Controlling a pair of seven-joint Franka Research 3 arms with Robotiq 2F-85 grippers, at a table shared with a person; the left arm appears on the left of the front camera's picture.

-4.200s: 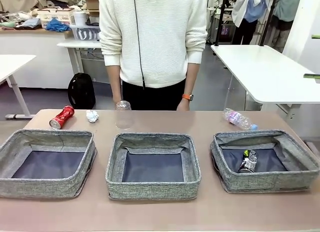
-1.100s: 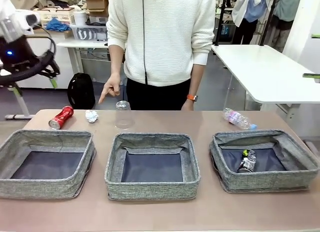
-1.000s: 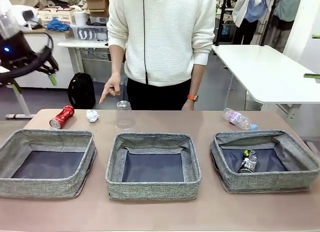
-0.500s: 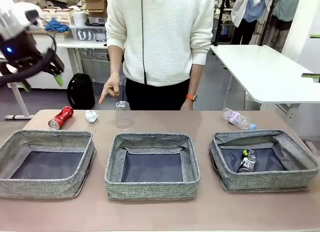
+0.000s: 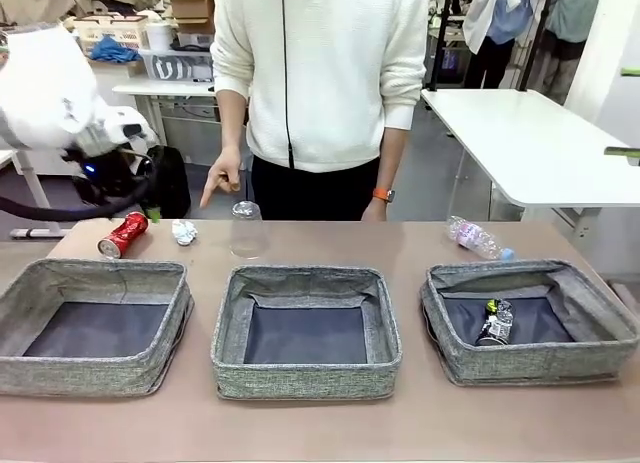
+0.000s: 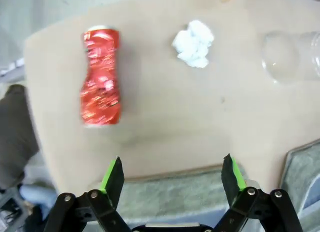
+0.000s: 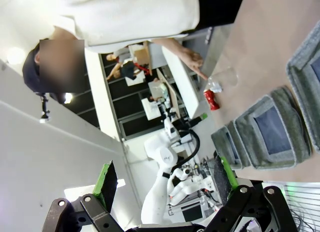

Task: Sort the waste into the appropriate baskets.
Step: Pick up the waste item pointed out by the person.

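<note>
the left arm comes in at the far left, above the back corner of the surface [image 5: 420, 245]. its left pincer [image 6: 172, 168] is spread wide with nothing between the green pads, hanging over the far rim of the left basket [image 5: 100, 273]; that basket's dark flat bottom shows. just beyond the rim lies the crushed red can [image 5: 123, 234] on its side, and in the wrist view it sits left of the gap between the fingers. its print is too smeared to read. right of it, apart from it, is the crumpled white paper ball [image 5: 184, 231]. next comes the clear plastic cup [image 5: 247, 230], standing on the surface behind the middle basket [image 5: 305, 278].

the person stands at the far side in a white ribbed top. one hand [image 5: 222, 178] points a finger downward above the stretch between paper ball and cup, touching neither. the other hand [image 5: 371, 210] hangs at the surface's far edge, with an orange band [image 5: 375, 194] on the wrist.

further right the clear bottle with blue cap [image 5: 477, 237] lies on its side behind the right basket [image 5: 530, 273]; its label cannot be read. inside that basket, left of its middle, lies the dark crushed can [image 5: 495, 322], its markings too small to make out.

the right pincer [image 7: 166, 177] is also spread and holds nothing, raised in the air well apart from the baskets.
</note>
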